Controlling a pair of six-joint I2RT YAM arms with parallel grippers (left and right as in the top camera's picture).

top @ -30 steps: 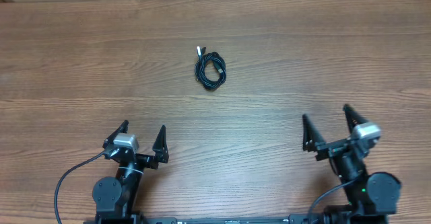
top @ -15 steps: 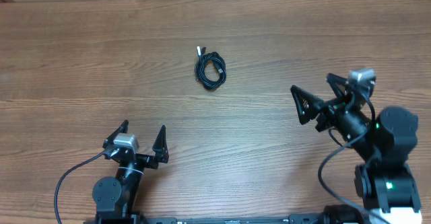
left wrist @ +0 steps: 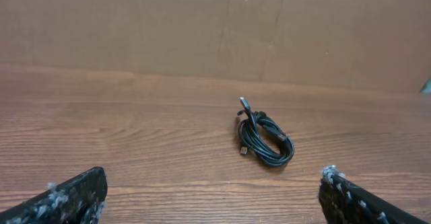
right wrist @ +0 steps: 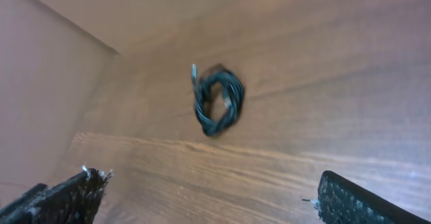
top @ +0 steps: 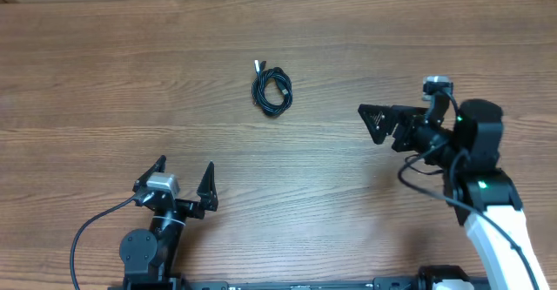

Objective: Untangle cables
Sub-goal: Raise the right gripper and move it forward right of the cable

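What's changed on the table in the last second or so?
The right gripper has lifted from its rest spot and swung forward and left, now pointing toward the cables, jaws open and holding nothing. The left gripper stayed parked and open. The cables lie in the same small coil, untouched.

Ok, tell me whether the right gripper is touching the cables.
Apart. The overhead view shows bare table between the open right gripper and the coiled cables.

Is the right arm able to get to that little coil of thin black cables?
Probably yes: the open right gripper faces the coil of thin black cables, with only bare wooden table between them.
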